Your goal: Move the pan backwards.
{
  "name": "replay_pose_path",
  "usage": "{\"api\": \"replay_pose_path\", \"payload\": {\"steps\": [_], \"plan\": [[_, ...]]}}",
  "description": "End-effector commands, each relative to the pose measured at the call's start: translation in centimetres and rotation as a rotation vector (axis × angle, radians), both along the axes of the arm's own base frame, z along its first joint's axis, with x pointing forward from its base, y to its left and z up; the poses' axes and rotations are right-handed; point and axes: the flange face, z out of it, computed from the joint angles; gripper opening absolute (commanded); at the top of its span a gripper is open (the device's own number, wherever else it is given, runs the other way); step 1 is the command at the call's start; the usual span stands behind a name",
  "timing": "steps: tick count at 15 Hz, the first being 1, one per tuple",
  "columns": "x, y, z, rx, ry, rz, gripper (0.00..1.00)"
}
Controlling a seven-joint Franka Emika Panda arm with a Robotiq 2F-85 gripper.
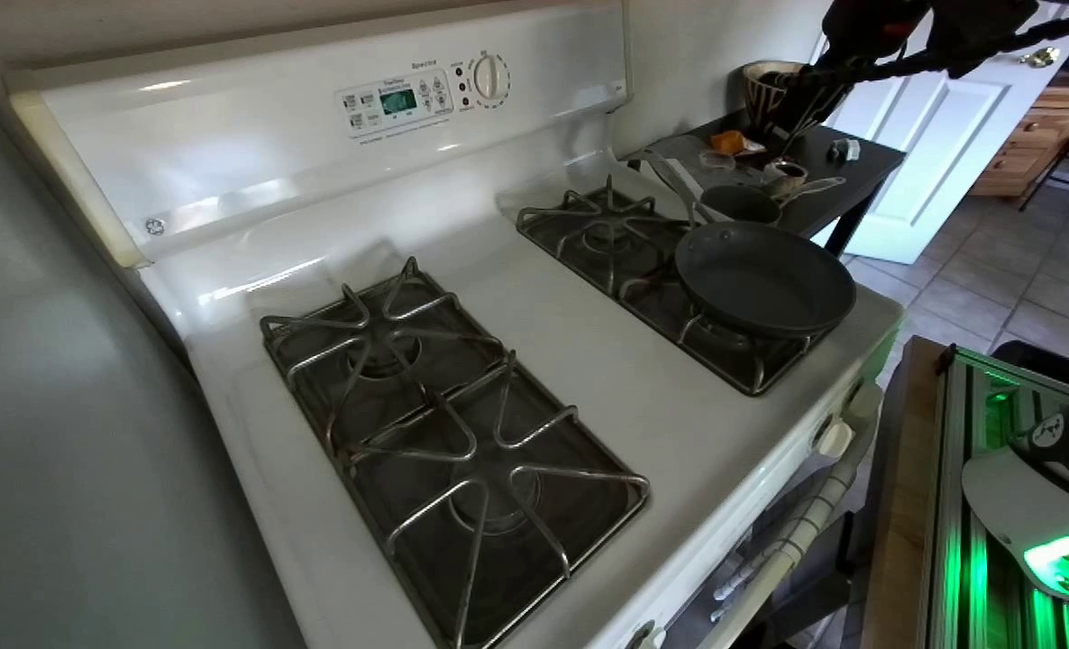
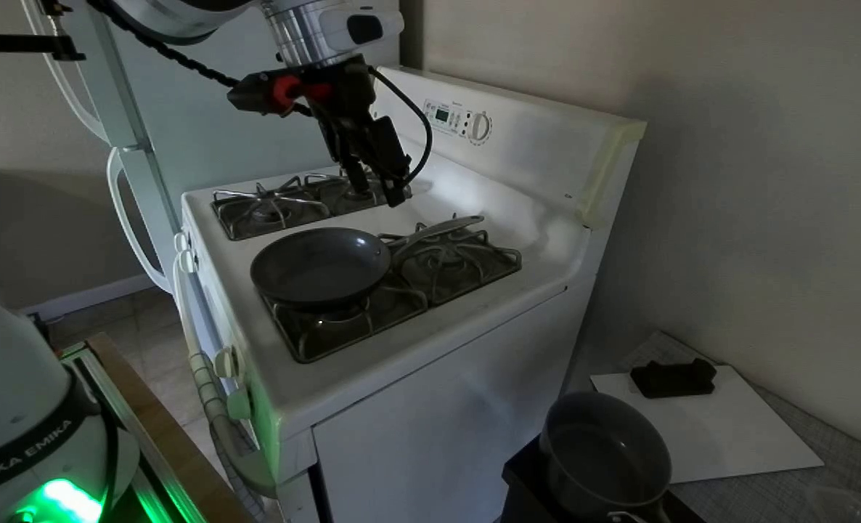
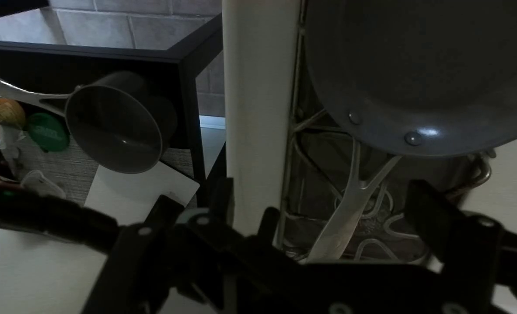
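The pan [image 2: 321, 265] is a round, shallow, dark grey frying pan. It rests on a front burner grate, in both exterior views [image 1: 764, 275]. Its silvery metal handle [image 2: 445, 226] points toward the stove's back panel, over the rear burner. In the wrist view the pan [image 3: 433, 65] fills the upper right, and its handle [image 3: 345, 209] runs down between my spread fingers; its end is hidden behind the gripper. My gripper [image 2: 377, 189] is open and empty, pointing down above the stove, apart from the handle. In an exterior view only dark parts of it show at the top right.
The stove's back panel [image 1: 318, 108] rises behind the burners. Another pair of grates [image 1: 489, 469] lies on the stove's far side from the pan. A dark saucepan [image 2: 608, 450] and a white board [image 2: 735, 428] are on the table beside the stove. A fridge [image 2: 242, 116] stands beyond.
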Motion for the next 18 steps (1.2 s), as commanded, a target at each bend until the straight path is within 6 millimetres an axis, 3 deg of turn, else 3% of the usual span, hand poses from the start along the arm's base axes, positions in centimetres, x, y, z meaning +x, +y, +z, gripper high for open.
{"api": "replay_pose_path", "payload": {"steps": [1, 6, 13, 18], "plan": [[0.0, 0.0, 0.1, 0.000, 0.001, 0.000, 1.00], [0.0, 0.0, 0.1, 0.000, 0.001, 0.000, 1.00], [5.0, 0.4, -0.4, 0.027, 0.024, -0.113, 1.00], [7.6, 0.5, -2.6, 0.047, 0.057, -0.154, 1.00]]}}
